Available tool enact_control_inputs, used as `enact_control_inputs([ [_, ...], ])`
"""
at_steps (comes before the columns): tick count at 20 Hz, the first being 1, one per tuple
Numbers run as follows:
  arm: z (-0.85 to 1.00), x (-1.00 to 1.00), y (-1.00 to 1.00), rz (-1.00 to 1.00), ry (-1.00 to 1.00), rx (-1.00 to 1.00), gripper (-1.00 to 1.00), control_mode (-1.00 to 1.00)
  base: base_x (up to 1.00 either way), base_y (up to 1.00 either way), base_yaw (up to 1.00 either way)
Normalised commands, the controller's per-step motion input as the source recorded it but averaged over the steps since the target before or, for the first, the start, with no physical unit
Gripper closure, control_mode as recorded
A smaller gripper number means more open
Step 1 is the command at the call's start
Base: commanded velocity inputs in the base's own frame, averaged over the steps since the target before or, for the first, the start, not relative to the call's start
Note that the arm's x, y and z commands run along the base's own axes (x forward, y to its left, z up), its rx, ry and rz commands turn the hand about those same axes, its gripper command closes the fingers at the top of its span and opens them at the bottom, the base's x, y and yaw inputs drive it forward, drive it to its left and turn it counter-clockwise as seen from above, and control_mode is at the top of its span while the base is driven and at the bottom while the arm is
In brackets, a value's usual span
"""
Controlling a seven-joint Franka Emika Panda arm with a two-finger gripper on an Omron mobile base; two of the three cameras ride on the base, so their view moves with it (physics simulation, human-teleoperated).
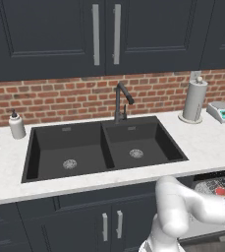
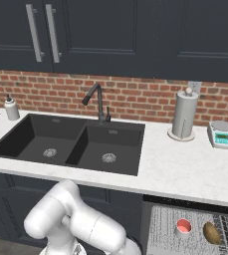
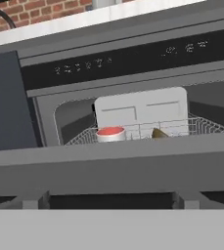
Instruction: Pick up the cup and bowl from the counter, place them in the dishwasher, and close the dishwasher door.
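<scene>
Beneath the white counter right of the black sink, the dishwasher stands open with the red cup and brownish bowl already side by side on its rack, so, judging by the hand view from low before the dishwasher door, closing it remains, though I cannot tell how the fingers stand.

the red cup and the brown bowl sit side by side on the grey rack inside the open dishwasher, under the white table.

base views flank sink, hand view low
</scene>
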Motion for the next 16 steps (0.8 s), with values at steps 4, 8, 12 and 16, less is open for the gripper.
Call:
enact_control_inputs([
  [4, -0.63, 1.0, 0.33, 0.14, -0.2, 0.1, -1.0, -1.0, 0.0, 0.0, 0.0],
  [8, -0.68, 1.0, 0.4, 0.1, -0.17, 0.09, -1.0, -1.0, 0.0, 0.0, 0.0],
  [12, -0.75, 1.0, 0.47, 0.09, -0.14, 0.08, -1.0, -1.0, 0.0, 0.0, 0.0],
  [16, -0.88, 1.0, 0.54, 0.09, -0.11, 0.06, -1.0, -1.0, 0.0, 0.0, 0.0],
])
